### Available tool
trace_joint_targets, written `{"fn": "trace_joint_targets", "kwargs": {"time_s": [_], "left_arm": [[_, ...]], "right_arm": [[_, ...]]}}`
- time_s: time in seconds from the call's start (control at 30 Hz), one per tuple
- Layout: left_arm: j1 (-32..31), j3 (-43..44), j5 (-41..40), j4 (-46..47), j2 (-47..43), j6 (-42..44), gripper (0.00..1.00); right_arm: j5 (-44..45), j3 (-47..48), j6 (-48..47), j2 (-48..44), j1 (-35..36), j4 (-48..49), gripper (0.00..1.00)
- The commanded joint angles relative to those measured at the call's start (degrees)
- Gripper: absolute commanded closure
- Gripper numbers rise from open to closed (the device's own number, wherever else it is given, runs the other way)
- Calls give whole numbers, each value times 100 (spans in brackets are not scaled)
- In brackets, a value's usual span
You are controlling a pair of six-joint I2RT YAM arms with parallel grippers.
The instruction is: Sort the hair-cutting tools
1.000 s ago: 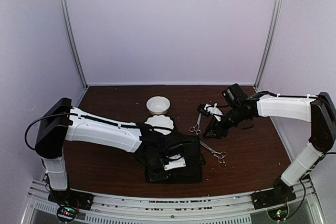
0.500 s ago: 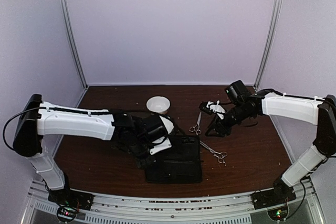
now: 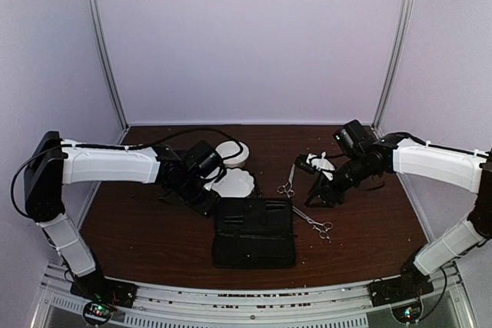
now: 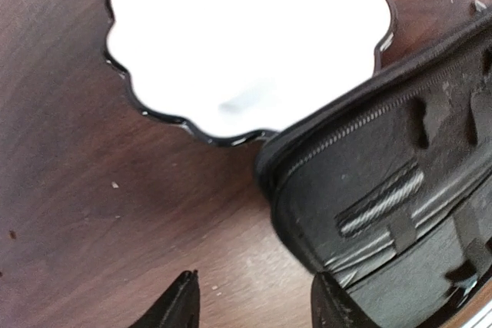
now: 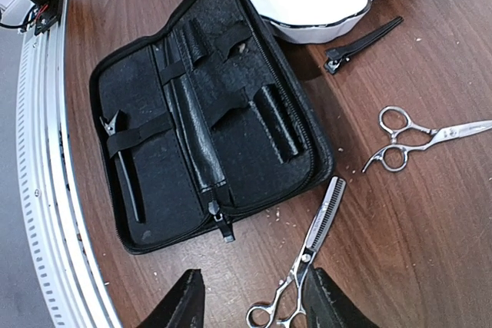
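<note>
1. Left gripper (image 4: 256, 296): a second ago it was down over the middle of the black case, with the arm stretched across it. It has since drawn back to the left and now stands off the case's far left corner, above bare table (image 3: 146, 236). Jaws parted, nothing between them.
2. Scalloped white bowl (image 3: 234, 183): sits at the case's far left corner. In the left wrist view the case edge overlaps its rim. Earlier partly covered by the arm, now mostly in view; same place.
3. Round white bowl (image 3: 231, 153): just behind the scalloped one. Unmoved.
4. Black case (image 3: 254, 232): lies open and flat near the table's front edge, now uncovered.
5. Strapped black clip (image 5: 123, 170): inside the case, in the half toward the table's near edge, under an elastic strap.
6. Loose black clip (image 5: 361, 44): on the table just beside the scalloped bowl, between it and the plain scissors.
7. Plain scissors (image 3: 288, 182): on the table to the right of the bowls. Unmoved.
8. Toothed scissors (image 3: 314, 224): on the table just beside the case's right edge. Unmoved.
9. Right gripper (image 3: 317, 193): hovers between the two scissors, jaws parted and empty. In its wrist view the rings of the toothed scissors show between the fingers. The arm has shifted slightly to the right.
</note>
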Motion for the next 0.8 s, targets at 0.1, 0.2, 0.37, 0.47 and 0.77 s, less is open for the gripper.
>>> {"fn": "trace_joint_targets", "kwargs": {"time_s": [0.1,0.2,0.37,0.47,0.77], "left_arm": [[106,145,222,558,447,-658,53],[115,119,176,556,547,-708,57],[116,-62,426,865,561,-731,78],[109,-178,432,956,401,-668,97],[116,-1123,-120,794,-850,-655,100]], "right_arm": [[-78,-97,122,-183,39,110,53],[-97,-127,123,-167,40,138,53],[-95,-148,118,-145,39,183,53],[-105,-184,106,-141,40,203,53],[81,-57,33,11,47,162,54]]}}
